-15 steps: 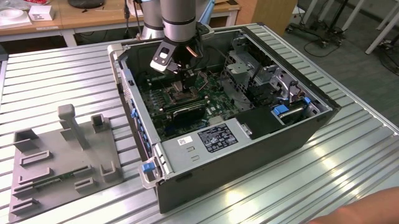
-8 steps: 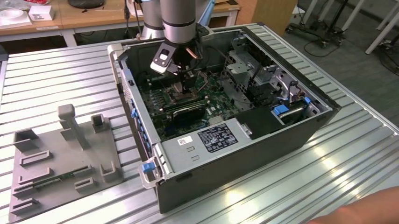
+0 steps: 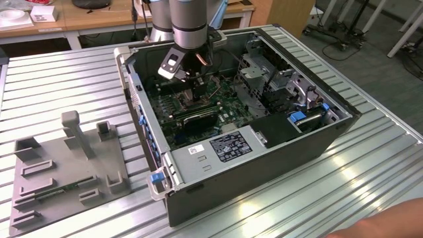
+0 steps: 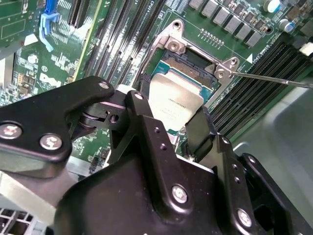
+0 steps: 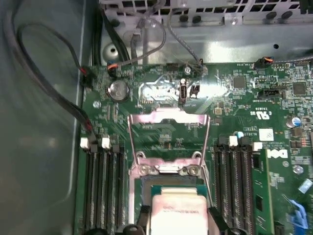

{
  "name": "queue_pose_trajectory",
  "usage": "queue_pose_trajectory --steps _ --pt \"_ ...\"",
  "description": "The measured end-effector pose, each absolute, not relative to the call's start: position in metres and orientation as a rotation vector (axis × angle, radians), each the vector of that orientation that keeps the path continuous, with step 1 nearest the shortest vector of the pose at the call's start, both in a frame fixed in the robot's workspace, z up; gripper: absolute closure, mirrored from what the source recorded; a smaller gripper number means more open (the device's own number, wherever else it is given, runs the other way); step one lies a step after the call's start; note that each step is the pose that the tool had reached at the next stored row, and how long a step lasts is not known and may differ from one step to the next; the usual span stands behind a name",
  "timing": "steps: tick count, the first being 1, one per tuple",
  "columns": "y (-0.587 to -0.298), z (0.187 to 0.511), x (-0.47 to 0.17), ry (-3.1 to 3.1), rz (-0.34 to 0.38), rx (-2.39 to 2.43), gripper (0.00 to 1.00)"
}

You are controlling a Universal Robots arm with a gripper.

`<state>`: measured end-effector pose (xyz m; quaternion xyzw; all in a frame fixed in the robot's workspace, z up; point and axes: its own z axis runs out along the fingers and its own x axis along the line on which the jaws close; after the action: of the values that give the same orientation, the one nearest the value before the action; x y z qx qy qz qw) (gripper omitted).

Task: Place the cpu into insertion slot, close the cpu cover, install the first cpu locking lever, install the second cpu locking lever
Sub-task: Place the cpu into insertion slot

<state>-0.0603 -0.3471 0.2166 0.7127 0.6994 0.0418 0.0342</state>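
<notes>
The cpu (image 4: pixel 175 100), a flat square chip with a silver-grey top, sits between my gripper's (image 4: pixel 168 115) two black fingers (image 4: pixel 199 128), which are shut on its opposite edges. It hangs low over the insertion slot (image 4: pixel 191 59), whose dark centre shows beyond the chip's far edge; I cannot tell whether they touch. In the first wrist view the cpu (image 5: pixel 178 215) sits just before the slot (image 5: pixel 171 182). The cpu cover (image 5: pixel 168 116), a thin steel frame, is flipped open and away from the slot. A thin wire lever (image 4: pixel 271 79) sticks out sideways. In the exterior view my gripper (image 3: pixel 193 83) reaches down into the computer case.
The green motherboard (image 3: pixel 218 101) lies inside the open grey case (image 3: pixel 264 163). Long black memory slots (image 5: pixel 100 191) flank the socket on both sides. Loose black cables (image 5: pixel 44 73) run along the case wall. A grey fixture plate (image 3: pixel 66 168) stands on the exterior view's left, and a hand (image 3: pixel 390 224) at the lower right.
</notes>
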Motion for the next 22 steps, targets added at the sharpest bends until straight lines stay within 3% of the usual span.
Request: queue_pose_trajectory --steps 22 --pt "-0.3406 0.2098 -0.0603 2.178 0.13 2.166 0.46"
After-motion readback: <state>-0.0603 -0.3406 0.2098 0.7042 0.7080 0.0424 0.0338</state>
